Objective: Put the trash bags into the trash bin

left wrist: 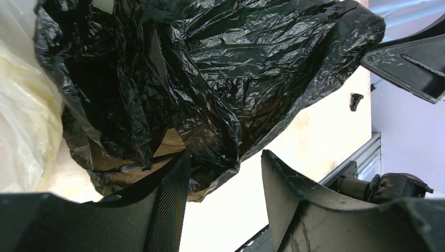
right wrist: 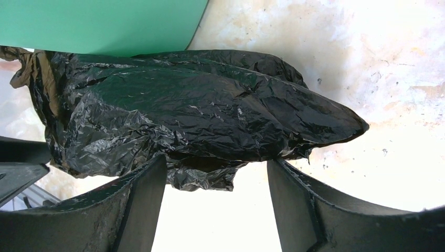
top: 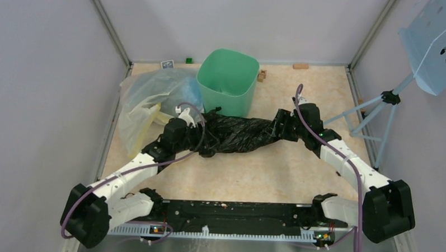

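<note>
The black trash bag [top: 237, 135] lies crumpled lengthwise on the table, just in front of the mint-green trash bin [top: 228, 81], which stands upright and open. My left gripper [top: 201, 131] is at the bag's left end, open, with the bag's edge just past its fingertips [left wrist: 176, 173]. My right gripper [top: 276, 128] is at the bag's right end, open, its jaws on either side of the bag's lower edge. The bag fills part of the left wrist view [left wrist: 220, 79] and the right wrist view [right wrist: 194, 110]. The bin's green wall [right wrist: 105, 23] shows behind it.
A large clear bag [top: 149, 98] with blue and yellow contents lies left of the bin, against the left gripper's side. Small blocks [top: 300, 66] sit along the back wall. A light-blue perforated stand [top: 431, 43] rises at the right, its legs reaching over the table.
</note>
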`<state>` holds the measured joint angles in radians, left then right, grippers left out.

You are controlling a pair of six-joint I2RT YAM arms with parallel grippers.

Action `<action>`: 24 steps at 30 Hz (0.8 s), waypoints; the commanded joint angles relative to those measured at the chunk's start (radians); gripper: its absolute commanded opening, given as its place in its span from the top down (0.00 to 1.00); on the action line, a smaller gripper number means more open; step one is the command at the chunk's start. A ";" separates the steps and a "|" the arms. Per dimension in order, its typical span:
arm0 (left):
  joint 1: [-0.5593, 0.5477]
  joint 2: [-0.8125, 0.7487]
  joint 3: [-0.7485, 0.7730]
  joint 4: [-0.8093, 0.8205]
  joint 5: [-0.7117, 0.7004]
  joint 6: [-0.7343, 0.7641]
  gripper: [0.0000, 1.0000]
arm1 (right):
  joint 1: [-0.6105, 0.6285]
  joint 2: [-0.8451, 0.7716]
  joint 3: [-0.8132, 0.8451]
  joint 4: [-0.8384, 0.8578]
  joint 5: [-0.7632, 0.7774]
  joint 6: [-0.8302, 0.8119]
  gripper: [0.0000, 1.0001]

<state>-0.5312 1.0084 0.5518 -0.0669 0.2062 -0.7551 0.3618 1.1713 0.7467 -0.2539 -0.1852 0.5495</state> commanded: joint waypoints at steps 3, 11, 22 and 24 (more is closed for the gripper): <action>0.000 0.108 -0.009 0.169 0.071 -0.040 0.43 | -0.006 -0.041 -0.003 0.019 0.005 -0.020 0.31; 0.001 0.113 0.023 0.183 0.027 -0.019 0.93 | -0.057 -0.120 -0.028 -0.016 0.030 0.007 0.30; 0.082 0.034 0.112 0.037 0.091 -0.027 1.00 | -0.134 -0.097 -0.116 0.069 -0.105 0.024 0.25; 0.111 0.044 0.112 0.058 0.139 -0.043 1.00 | -0.135 -0.072 -0.133 0.115 -0.151 0.032 0.24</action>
<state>-0.4622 1.0473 0.6350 -0.0288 0.2485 -0.7822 0.2321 1.0592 0.6369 -0.2436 -0.2447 0.5621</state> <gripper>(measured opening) 0.004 0.753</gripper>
